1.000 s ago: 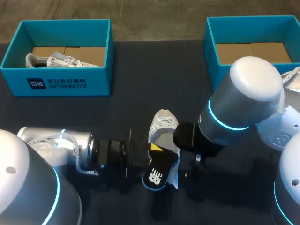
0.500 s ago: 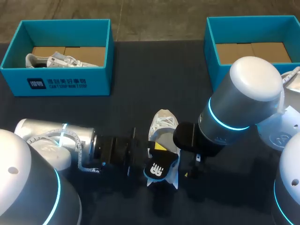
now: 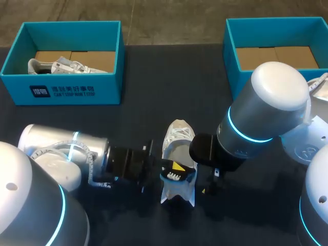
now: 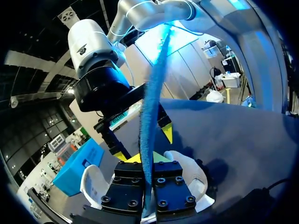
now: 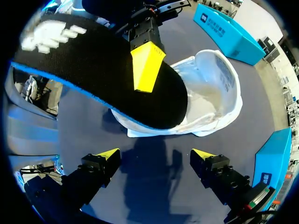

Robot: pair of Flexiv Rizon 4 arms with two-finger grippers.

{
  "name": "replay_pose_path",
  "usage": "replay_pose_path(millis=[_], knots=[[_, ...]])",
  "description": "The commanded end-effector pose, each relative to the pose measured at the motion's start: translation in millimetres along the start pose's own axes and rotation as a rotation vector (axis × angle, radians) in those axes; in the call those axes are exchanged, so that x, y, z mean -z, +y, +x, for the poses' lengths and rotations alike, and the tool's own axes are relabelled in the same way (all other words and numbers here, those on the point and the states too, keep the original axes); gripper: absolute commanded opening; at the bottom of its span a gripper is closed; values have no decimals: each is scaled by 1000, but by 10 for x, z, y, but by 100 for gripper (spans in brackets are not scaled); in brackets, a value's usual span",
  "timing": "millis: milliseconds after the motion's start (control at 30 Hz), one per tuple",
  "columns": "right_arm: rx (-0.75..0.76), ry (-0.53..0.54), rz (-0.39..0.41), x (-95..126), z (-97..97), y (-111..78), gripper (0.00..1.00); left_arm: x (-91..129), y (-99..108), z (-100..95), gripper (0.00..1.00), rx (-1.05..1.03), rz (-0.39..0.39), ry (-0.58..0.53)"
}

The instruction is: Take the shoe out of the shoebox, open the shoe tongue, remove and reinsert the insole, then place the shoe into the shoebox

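Black foam insole with a blue rim [image 5: 88,70] is out of the white lace-up shoe [image 3: 178,139]. It is held tilted on edge just above the shoe's heel, with one end over the shoe's mouth. I cannot tell whether it touches the lining. The shoe lies on the dark tabletop [image 3: 154,77], outside both boxes.

The left jaws are clamped on the insole. The right jaws stand apart and empty, just beside the shoe, touching nothing.

The step in hand looks like feeding the insole back in. Doing that well probably means levelling it to match the sole and leading with the toe end into the mouth. It should then slide forward under the tongue without buckling. The shoe is light and could skid, so the right jaws might steady its side.

The left wrist view shows the insole only as a thin blue edge [image 4: 152,107] running between its own fingers, which confirms the pinch on both faces. The right wrist view gives the broad black face, one yellow fingertip [image 5: 146,65] pressed on it, and the open mouth. In the head view the right arm [image 3: 266,107] hides its own jaws. That view shows the teal cardboard box [image 3: 61,92] beyond the shoe to the left, holding another white shoe [image 3: 61,65]. The second teal box [image 3: 229,61] is beyond the shoe to the right.
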State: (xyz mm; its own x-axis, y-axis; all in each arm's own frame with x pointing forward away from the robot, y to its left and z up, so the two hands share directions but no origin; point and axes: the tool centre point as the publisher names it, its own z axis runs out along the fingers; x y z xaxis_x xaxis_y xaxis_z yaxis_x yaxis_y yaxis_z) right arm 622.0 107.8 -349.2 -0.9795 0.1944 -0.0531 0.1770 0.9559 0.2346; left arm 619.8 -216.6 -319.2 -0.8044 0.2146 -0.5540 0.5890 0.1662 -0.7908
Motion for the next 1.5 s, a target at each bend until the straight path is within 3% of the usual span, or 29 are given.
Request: replay_pose_path(millis=[33, 633, 1500], knots=[[2, 0, -4, -2, 6, -18, 100, -20, 2, -19, 0, -1, -5, 7], [2, 0, -4, -2, 6, -18, 100, 8, 82, 0, 0, -90, 91, -18], [2, 0, -4, -2, 6, -18, 100, -70, 389, -33, 0, -142, 56, -44]])
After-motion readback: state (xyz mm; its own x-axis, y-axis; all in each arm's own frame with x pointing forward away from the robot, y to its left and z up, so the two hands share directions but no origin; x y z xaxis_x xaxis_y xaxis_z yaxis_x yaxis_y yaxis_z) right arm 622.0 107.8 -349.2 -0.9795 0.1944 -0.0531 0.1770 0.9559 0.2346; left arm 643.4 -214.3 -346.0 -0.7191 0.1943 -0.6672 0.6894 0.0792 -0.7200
